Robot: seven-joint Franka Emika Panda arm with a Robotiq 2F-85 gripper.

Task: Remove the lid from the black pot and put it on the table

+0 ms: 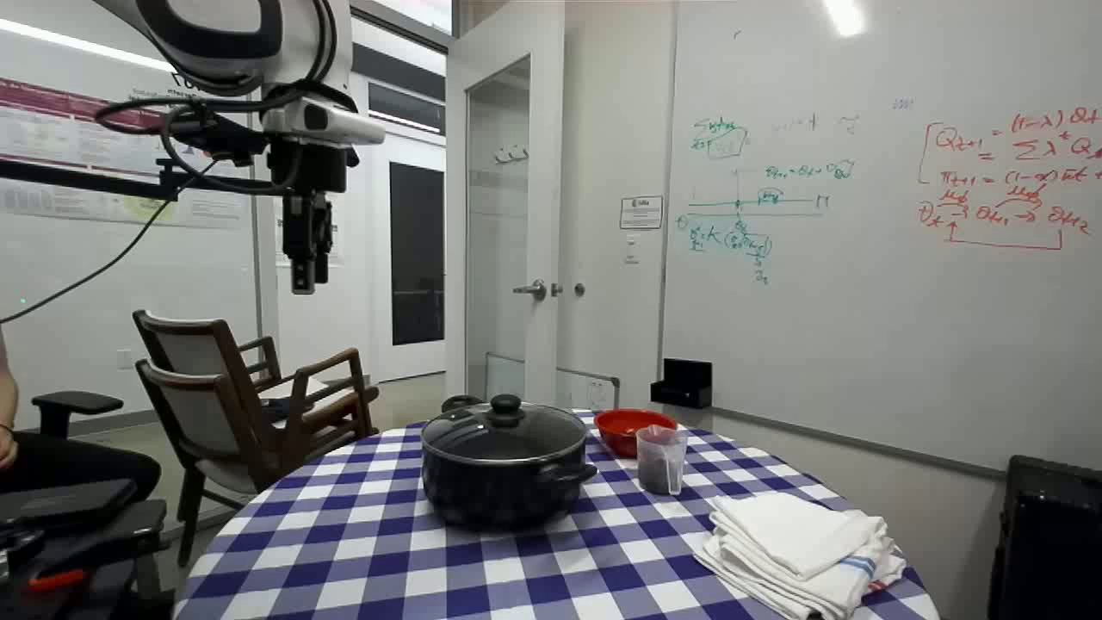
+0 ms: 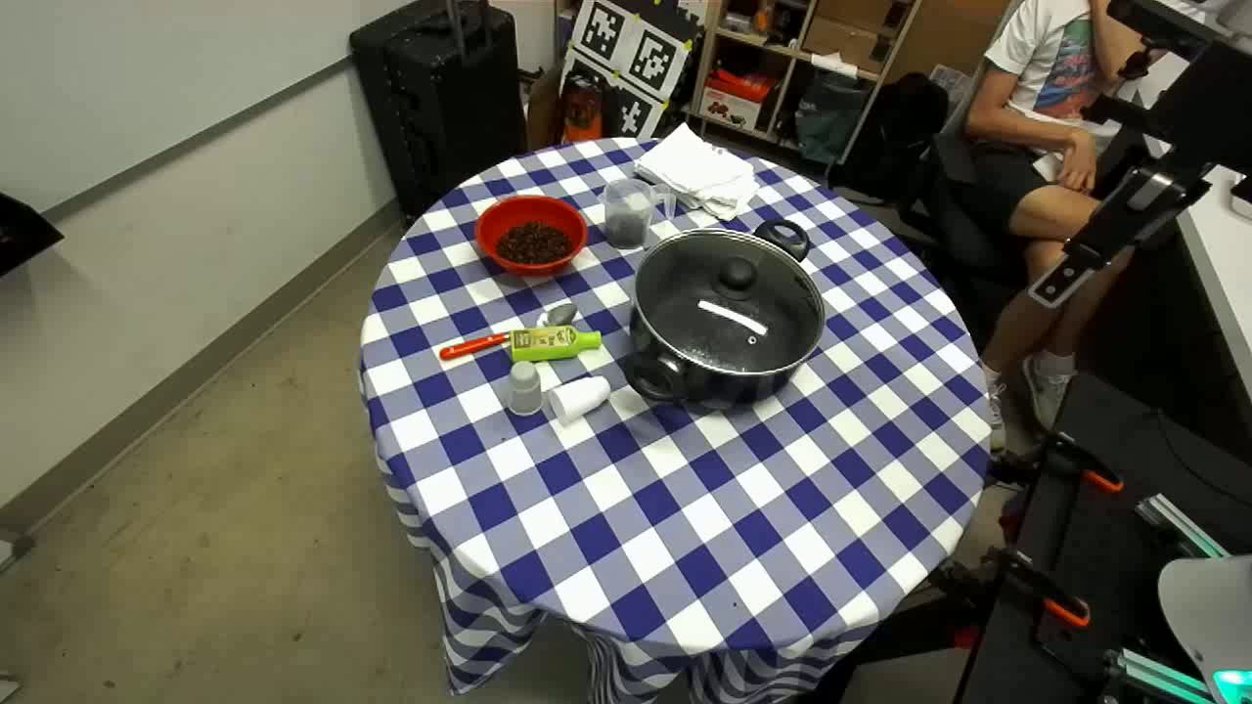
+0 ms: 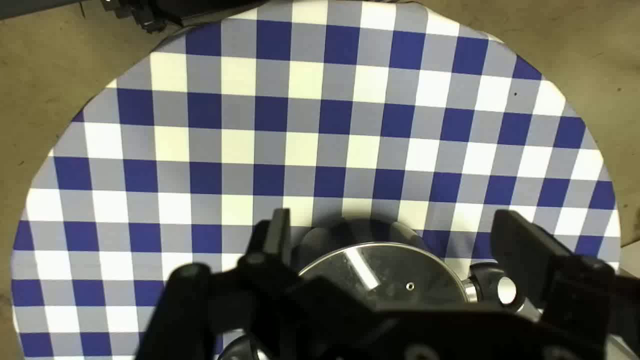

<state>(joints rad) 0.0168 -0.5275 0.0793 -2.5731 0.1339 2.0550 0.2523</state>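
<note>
The gripper (image 3: pixel 392 225) gapes; an off-centre pinch could drop the lid (image 2: pixel 722 305) onto the bottle (image 2: pixel 554 343), nine o'clock from the pot (image 2: pixel 732 387).

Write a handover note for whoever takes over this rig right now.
Black two-finger gripper: open, holding nothing, raised and touching nothing.
Round see-through lid with a metal rim: seated on the wide, low black pot, its round black knob facing up.
Pot: standing on the round table with a blue-and-white checked cloth; a round red bowl and a clear measuring cup are near it.
Done: no lid removal yet.
Left: grip the lid, probably by the knob, lift it off, set it on the table.
</note>
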